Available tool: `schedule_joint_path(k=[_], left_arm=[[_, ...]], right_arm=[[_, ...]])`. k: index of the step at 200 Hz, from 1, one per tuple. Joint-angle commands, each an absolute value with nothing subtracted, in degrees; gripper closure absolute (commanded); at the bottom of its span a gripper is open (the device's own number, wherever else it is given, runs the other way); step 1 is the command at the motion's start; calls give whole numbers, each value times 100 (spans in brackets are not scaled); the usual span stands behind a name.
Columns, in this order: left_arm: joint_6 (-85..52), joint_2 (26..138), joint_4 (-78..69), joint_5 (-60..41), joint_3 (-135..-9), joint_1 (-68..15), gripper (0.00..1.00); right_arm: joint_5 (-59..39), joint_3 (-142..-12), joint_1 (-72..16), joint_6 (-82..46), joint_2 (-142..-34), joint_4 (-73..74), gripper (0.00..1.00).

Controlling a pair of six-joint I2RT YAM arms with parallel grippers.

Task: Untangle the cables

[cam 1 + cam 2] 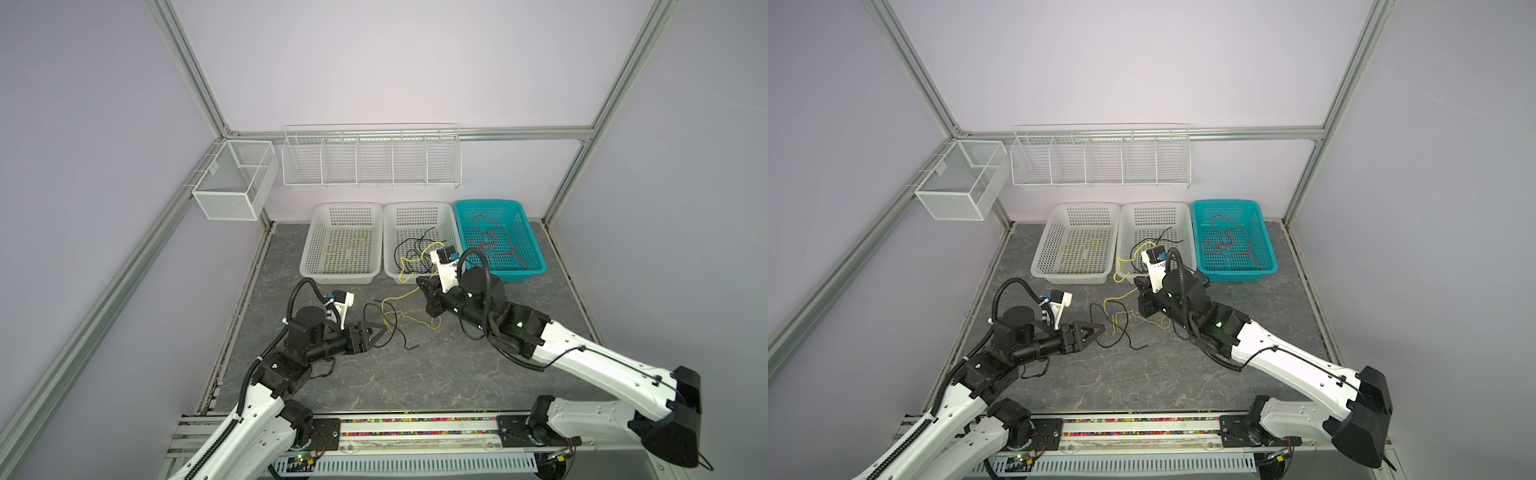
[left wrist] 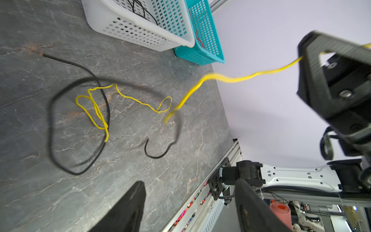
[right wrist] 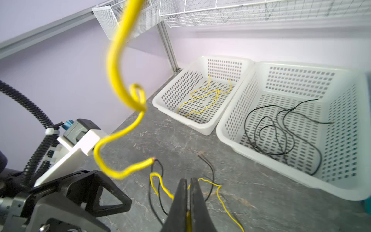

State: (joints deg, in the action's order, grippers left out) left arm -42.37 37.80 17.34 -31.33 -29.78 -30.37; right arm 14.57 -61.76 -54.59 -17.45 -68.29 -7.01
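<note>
Right gripper (image 3: 188, 180) clamps the light, springy yellow cable (image 2: 214, 76), probably best held near its end; left gripper (image 2: 189, 181) gapes empty.

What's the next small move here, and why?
Probably raise the right gripper slowly: its fingers are shut on the yellow cable, which hangs in the air. The left gripper is open, holding nothing.

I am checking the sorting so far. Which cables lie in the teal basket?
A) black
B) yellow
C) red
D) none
C: in both top views only red cables lie curled on the floor of the teal basket.
</note>
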Motion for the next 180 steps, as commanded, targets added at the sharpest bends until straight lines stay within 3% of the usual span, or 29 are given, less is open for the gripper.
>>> schedule_joint_path(k=[1, 62, 104, 180], left_arm=[[-4177, 3704, 1780, -3101, -3032, -3029, 24], [-4158, 3771, 1813, -3010, -3062, -3024, 19], [-4118, 3814, 2113, -2579, -3114, -3029, 18], [-4175, 4033, 2451, -1971, -3076, -3028, 16]], right_arm=[[2087, -6590, -5544, -959, -6921, -1599, 93], [2678, -7273, -5630, -96, -7148, -2216, 93], [1482, -8350, -4644, -393, -8120, -3118, 93], [651, -10759, -3382, -350, -10330, -3865, 94]])
